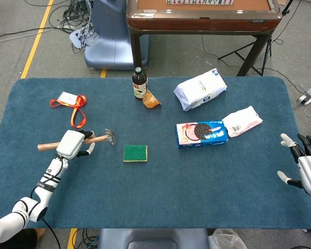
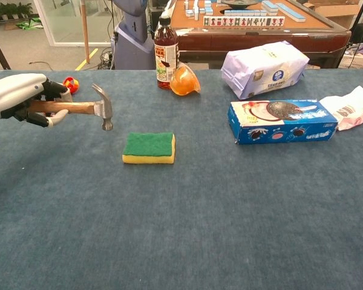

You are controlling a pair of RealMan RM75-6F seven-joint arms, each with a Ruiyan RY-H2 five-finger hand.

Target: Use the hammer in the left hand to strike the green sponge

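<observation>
The green sponge (image 1: 135, 153) with its yellow underside lies flat on the blue cloth, also in the chest view as the sponge (image 2: 149, 147). My left hand (image 1: 72, 143) grips the wooden handle of the hammer (image 1: 101, 138), whose steel head (image 2: 103, 107) hangs in the air to the left of the sponge, apart from it. In the chest view the left hand (image 2: 21, 96) sits at the far left edge. My right hand (image 1: 307, 166) hovers above the table's right edge with fingers spread, holding nothing.
A dark bottle (image 1: 139, 84) and an orange object (image 1: 151, 100) stand at the back. A white bag (image 1: 200, 90), a blue cookie box (image 1: 201, 134) and a pink-white packet (image 1: 242, 121) lie to the right. An orange lanyard with a badge (image 1: 71, 104) lies at the back left.
</observation>
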